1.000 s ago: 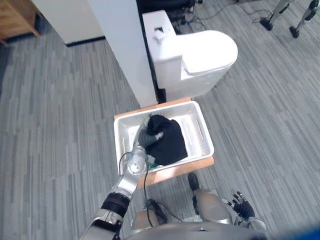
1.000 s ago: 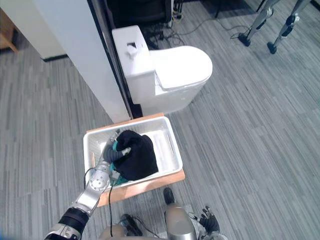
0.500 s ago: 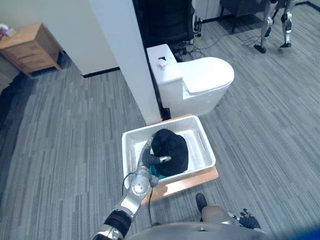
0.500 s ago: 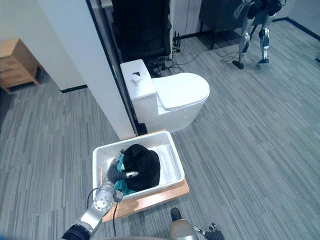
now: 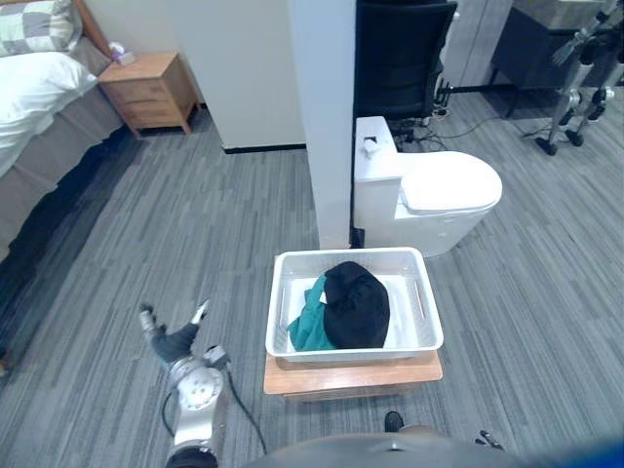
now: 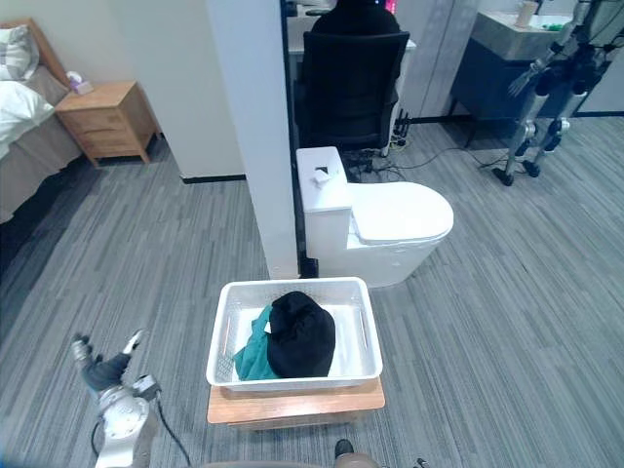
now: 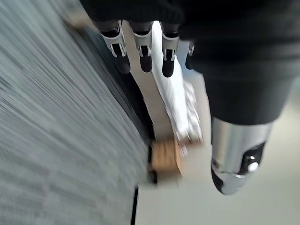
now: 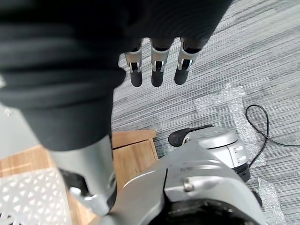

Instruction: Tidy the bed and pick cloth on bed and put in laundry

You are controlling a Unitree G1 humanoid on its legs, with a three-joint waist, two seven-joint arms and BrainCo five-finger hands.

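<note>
Cloth in laundry: black cloth (image 5: pixel 356 305) bundled inside white basket (image 5: pixel 353 357), teal cloth (image 5: pixel 310 327) touching it on robot's left side. Basket sits on low wooden stand (image 5: pixel 351 375), just in front of toilet (image 5: pixel 439 195). Left hand (image 5: pixel 174 338) over grey floor (image 5: pixel 224 224), apart from basket, left of it; fingers spread, holding nothing. Right hand (image 8: pixel 158 61) above floor, fingers straight and relaxed, empty. Bed (image 5: pixel 29 88) and wooden nightstand (image 5: pixel 151 90) far off, upper left.

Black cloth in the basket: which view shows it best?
Left eye view: the black cloth lies whole, near mid-frame, in the basket. The right eye view shows it likewise; the wrist views don't show it.
</note>
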